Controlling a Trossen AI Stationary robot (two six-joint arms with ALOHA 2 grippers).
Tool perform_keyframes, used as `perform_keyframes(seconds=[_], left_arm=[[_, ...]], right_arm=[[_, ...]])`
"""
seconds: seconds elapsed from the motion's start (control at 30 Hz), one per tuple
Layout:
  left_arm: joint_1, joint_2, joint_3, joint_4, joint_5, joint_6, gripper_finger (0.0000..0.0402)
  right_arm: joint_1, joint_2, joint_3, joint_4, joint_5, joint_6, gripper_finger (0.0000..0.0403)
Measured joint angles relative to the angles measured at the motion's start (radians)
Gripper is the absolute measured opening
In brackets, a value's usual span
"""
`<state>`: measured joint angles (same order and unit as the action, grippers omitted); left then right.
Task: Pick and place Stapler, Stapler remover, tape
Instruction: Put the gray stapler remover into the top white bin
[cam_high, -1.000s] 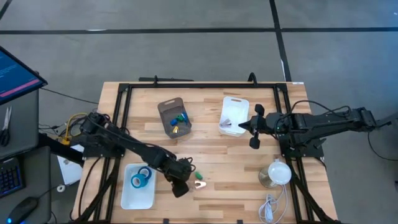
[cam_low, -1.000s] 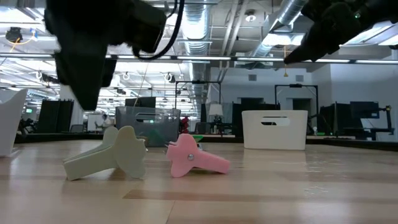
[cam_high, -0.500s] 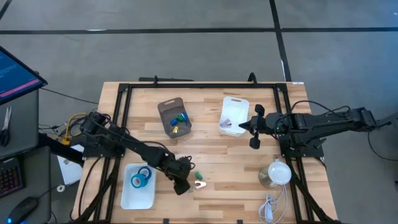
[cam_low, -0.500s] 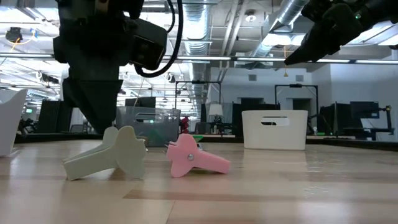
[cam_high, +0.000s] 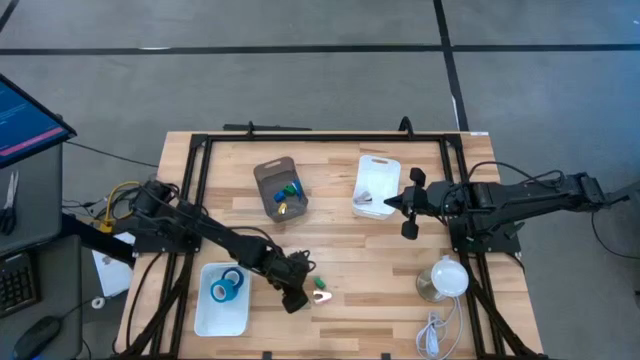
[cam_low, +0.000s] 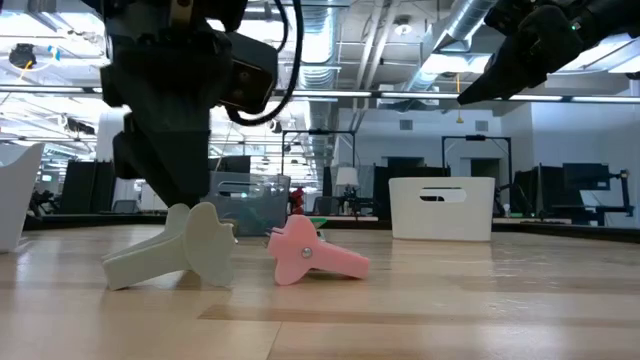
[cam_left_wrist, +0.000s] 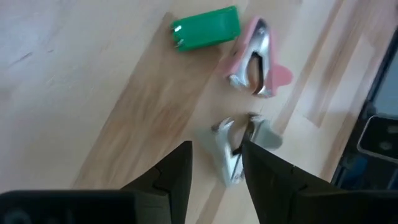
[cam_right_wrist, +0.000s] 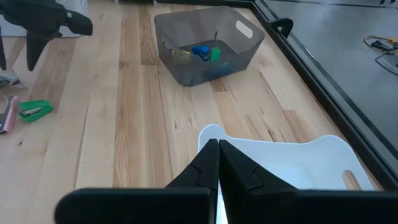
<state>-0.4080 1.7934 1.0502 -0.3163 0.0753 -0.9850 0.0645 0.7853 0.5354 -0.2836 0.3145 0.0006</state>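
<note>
Your left gripper (cam_high: 297, 297), fingers apart, hangs over the beige staple remover (cam_left_wrist: 239, 144) near the table's (cam_high: 380, 250) front edge, blue tape (cam_high: 224, 289) in the white tray (cam_high: 203, 315) beside; right gripper (cam_high: 408, 203) fingers together.

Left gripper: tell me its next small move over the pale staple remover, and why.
Probably a short descent, then close. The left gripper hangs with open fingers astride the pale staple remover, which lies free on the table beside the pink staple remover. The right gripper waits shut by the white bin.
</note>
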Motion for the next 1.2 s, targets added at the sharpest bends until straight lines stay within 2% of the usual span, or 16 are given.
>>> perform_keyframes(seconds=[0.43, 0.83, 0.97, 1.2], left_arm=[[-0.006, 0.025, 0.001, 0.039, 0.045, -0.023, 0.0131], [-0.01, 0.043, 0.001, 0.042, 0.047, -0.026, 0.0129], [-0.01, 0.053, 0.001, 0.043, 0.047, -0.021, 0.0106], [-0.01, 0.053, 0.001, 0.049, 0.043, -0.008, 0.0035]], right_arm=[[0.0, 0.0, 0.0, -0.003, 0.0, 0.0, 0.0], [0.001, 0.0, 0.0, -0.001, 0.0, 0.0, 0.0], [0.0, 0.0, 0.0, -0.003, 0.0, 0.0, 0.0], [0.0, 0.0, 0.0, -0.009, 0.0, 0.0, 0.0]])
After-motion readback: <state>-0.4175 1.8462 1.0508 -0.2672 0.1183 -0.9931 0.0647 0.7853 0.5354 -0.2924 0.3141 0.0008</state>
